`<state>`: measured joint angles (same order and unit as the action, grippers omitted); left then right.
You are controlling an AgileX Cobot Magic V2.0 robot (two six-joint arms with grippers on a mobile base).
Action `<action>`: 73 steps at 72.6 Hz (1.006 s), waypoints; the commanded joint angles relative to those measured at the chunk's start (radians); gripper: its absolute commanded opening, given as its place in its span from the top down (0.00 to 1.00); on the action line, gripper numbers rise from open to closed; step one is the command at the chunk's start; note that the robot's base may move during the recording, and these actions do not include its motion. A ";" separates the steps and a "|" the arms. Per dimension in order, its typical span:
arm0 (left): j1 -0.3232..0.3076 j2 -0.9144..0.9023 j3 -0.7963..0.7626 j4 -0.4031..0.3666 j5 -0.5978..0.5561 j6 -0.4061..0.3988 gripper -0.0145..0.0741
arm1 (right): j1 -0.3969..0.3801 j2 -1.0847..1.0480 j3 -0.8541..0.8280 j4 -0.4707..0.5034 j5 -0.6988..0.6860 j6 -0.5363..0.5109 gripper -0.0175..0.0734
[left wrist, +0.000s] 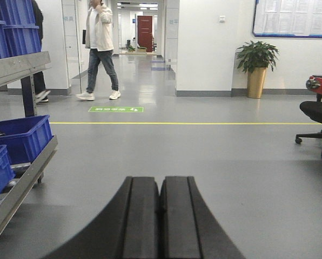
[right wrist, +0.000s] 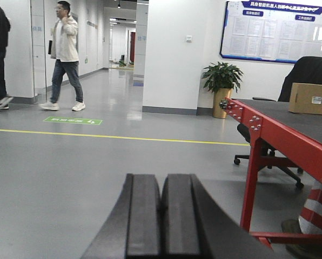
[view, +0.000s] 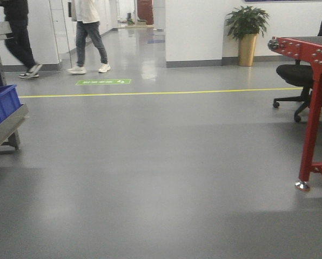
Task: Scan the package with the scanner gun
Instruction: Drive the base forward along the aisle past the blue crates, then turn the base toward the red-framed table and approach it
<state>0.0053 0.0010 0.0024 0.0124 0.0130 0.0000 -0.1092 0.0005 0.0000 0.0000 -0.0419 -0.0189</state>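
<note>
The left gripper (left wrist: 161, 216) and right gripper (right wrist: 161, 216) hang over bare grey floor, each with its black fingers pressed together around nothing. No view shows the scanner gun, so a search could stall, or the base could clip the red-framed, dark-topped table (right wrist: 269, 132). The tan cardboard package (right wrist: 311, 99) sits by that table's far edge, well apart, above and right of the right gripper.
</note>
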 commanded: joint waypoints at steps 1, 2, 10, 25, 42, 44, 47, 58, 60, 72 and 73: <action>0.002 -0.001 -0.002 -0.005 -0.019 0.000 0.96 | 0.002 -0.001 0.000 0.000 -0.018 -0.008 0.99; 0.002 -0.001 -0.002 -0.005 -0.019 0.000 0.96 | 0.002 -0.001 0.000 0.000 -0.018 -0.008 0.99; 0.002 -0.001 -0.002 -0.005 -0.019 0.000 0.96 | 0.002 -0.001 0.000 0.000 -0.018 -0.008 0.99; 0.002 -0.001 -0.002 -0.005 -0.019 0.000 0.96 | 0.002 -0.001 0.000 0.000 -0.018 -0.008 0.99; 0.002 -0.001 -0.002 -0.005 -0.019 0.000 0.96 | 0.002 -0.001 0.000 0.000 -0.018 -0.008 0.99; 0.002 -0.001 -0.002 -0.005 -0.019 0.000 0.96 | 0.002 -0.001 0.000 0.000 -0.018 -0.008 0.99; 0.002 -0.001 -0.002 -0.005 -0.019 0.000 0.96 | 0.002 -0.001 0.000 0.000 -0.018 -0.008 0.99; 0.002 -0.001 -0.002 -0.005 -0.019 0.000 0.96 | 0.002 -0.001 0.000 0.000 -0.018 -0.008 0.99; 0.002 -0.001 -0.002 -0.005 -0.019 0.000 0.96 | 0.002 -0.001 0.000 0.000 -0.018 -0.008 0.99; 0.002 -0.001 -0.002 -0.005 -0.019 0.000 0.96 | 0.002 -0.001 0.000 0.000 -0.018 -0.008 0.99; 0.002 -0.001 -0.002 -0.005 -0.019 0.000 0.96 | 0.002 -0.001 0.000 0.000 -0.018 -0.008 0.99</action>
<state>0.0053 0.0010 0.0024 0.0124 0.0130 0.0000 -0.1092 0.0005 0.0000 0.0000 -0.0419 -0.0189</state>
